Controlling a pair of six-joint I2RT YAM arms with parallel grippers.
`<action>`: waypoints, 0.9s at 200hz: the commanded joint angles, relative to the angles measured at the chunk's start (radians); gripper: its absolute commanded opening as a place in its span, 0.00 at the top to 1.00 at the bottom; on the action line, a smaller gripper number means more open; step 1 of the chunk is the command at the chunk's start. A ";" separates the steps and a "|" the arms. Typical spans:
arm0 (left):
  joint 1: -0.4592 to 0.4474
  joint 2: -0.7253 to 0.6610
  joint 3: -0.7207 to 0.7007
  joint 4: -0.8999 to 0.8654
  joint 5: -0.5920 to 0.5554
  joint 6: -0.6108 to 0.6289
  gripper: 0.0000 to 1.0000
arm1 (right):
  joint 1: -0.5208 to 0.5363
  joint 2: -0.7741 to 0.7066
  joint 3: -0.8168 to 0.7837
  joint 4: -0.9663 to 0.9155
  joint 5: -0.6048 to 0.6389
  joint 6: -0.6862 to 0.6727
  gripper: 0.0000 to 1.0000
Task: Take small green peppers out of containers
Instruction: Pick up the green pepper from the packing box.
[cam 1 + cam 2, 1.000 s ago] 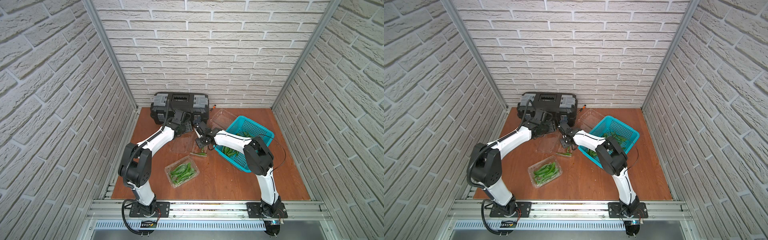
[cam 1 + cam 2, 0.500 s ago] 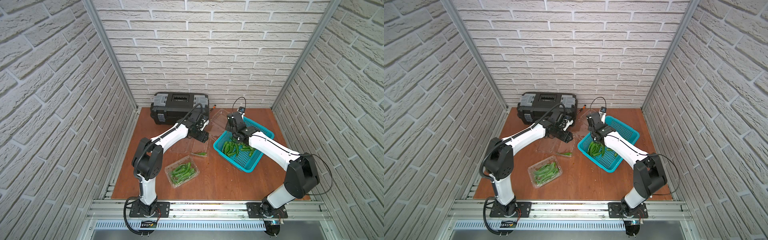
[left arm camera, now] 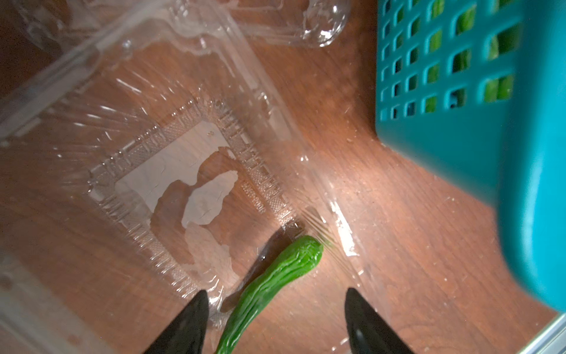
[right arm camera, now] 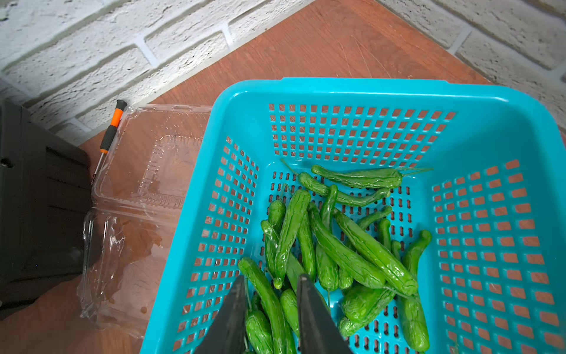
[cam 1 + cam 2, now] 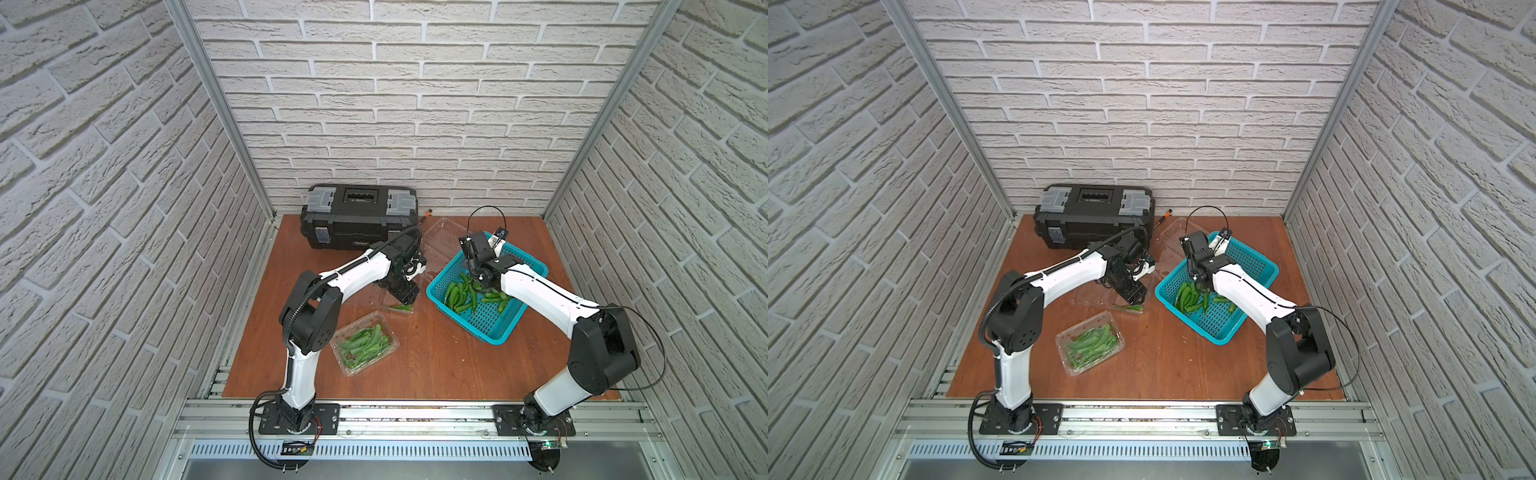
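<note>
One small green pepper lies in an open clear container at mid table. My left gripper hangs open just above it, one fingertip on each side, apart from the pepper. In both top views this gripper points down at that pepper. My right gripper stands over the heap of peppers in the teal basket, jaws a little apart, gripping nothing. A second container near the front holds several peppers. A third container, empty, lies beside the basket.
A black toolbox stands against the back wall, with an orange-handled screwdriver next to it. The teal basket takes up the right middle of the wooden table. Brick walls close in on three sides.
My right arm has swung from the open container to the basket and its jaws have parted over the peppers there. My left gripper has shifted right, over the single pepper.
</note>
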 commanded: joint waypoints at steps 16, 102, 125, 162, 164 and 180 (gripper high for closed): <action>-0.011 0.047 0.000 -0.059 -0.026 0.024 0.31 | -0.004 0.013 -0.009 0.023 -0.021 0.020 0.70; -0.020 0.133 0.055 -0.130 -0.098 0.042 0.36 | -0.014 0.019 -0.019 0.041 -0.059 0.032 0.70; -0.020 0.167 0.091 -0.132 -0.138 0.032 0.39 | -0.016 0.019 -0.013 0.047 -0.069 0.024 0.70; -0.020 0.212 0.160 -0.140 -0.152 0.031 0.54 | -0.020 0.013 -0.008 0.049 -0.071 0.005 0.70; -0.020 0.213 0.165 -0.142 -0.153 0.030 0.55 | -0.020 0.013 -0.007 0.049 -0.071 0.004 0.70; -0.019 0.226 0.189 -0.150 -0.144 0.029 0.66 | -0.020 0.010 -0.006 0.050 -0.072 -0.003 0.70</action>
